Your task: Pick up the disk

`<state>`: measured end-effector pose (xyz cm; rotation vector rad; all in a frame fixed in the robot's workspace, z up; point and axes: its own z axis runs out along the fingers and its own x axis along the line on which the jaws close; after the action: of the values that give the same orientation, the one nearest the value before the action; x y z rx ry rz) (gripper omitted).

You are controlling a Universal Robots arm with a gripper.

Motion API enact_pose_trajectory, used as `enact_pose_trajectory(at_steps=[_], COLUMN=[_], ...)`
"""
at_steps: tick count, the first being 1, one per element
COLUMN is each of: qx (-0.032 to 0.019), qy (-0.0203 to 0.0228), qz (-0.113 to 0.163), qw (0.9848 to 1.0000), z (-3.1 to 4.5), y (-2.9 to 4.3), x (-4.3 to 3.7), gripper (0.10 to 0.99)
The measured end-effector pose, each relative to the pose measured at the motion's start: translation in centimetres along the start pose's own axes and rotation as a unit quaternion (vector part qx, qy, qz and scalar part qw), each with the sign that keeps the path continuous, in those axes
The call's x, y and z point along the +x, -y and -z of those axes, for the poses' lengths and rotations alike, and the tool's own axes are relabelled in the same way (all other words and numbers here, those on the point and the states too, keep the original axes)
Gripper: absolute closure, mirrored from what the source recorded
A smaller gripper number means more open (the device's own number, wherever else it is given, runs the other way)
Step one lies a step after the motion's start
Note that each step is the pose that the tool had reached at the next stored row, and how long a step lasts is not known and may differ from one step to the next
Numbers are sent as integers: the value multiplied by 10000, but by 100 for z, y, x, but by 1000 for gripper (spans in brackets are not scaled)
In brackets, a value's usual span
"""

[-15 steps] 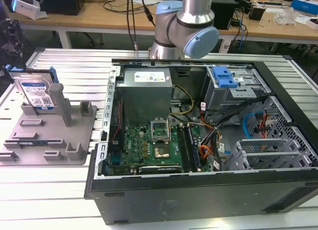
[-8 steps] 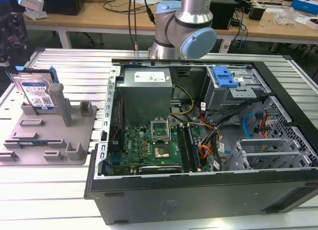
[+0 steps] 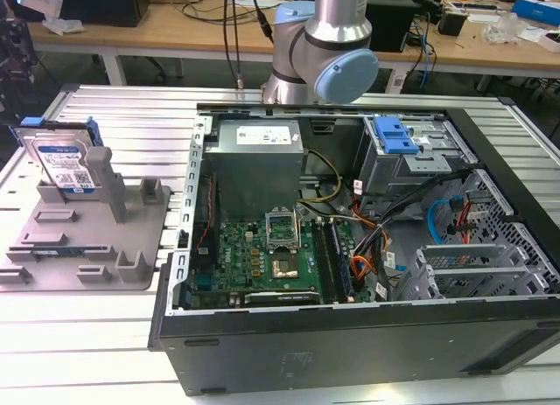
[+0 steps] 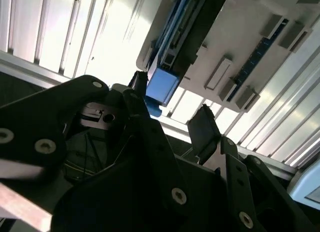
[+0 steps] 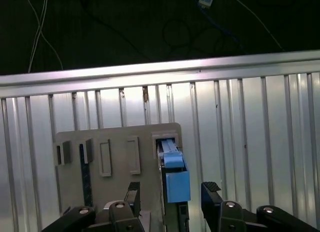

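Step in hand: approach, pre-grasp. The disk [image 3: 63, 160] stands on edge in the grey fixture tray [image 3: 52, 247] on the slatted tabletop [image 3: 87, 335], at the exterior view's left, well apart from the open computer case [image 3: 350, 344]. The arm [image 3: 325, 46] is at the far side, behind the case. In the first wrist view the pincer [image 5: 171, 194] is apart and empty. Its fingers [image 5: 211, 191] sit either side of the disk's blue end along the line of sight. The tray looks some way off, so my read is no contact and no grasp yet. The next move calls for closing that gap with the disk kept centred, clearing the tray post [image 3: 103, 182] just beside it, then clamping the broad faces.
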<state>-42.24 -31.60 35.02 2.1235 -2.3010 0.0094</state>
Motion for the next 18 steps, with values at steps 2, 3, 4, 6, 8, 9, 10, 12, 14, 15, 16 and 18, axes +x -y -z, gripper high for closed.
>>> enact_pose_trajectory(at_steps=[2,3,4,6,8,9,10,12,14,15,16,18], qx=[0,0,1,0,-1,0,0,0,0,0,1,1], qy=[0,0,0,0,0,0,0,0,0,0,0,0], qz=[0,1,1,3,5,7,8,14,25,37,45,63], qw=[10000,10000,10000,10000,10000,10000,10000,10000,10000,10000,10000,10000], z=[0,-1,-11,-30,-53,-65,-73,-99,-129,-150,-159,-176], y=[-1,21,26,26,26,26,25,23,23,23,23,23], x=[0,-2,-3,-3,-10,-18,-25,-44,-46,-47,-47,-47], gripper=[486,486,486,486,486,486,486,486,486,486,486,486])
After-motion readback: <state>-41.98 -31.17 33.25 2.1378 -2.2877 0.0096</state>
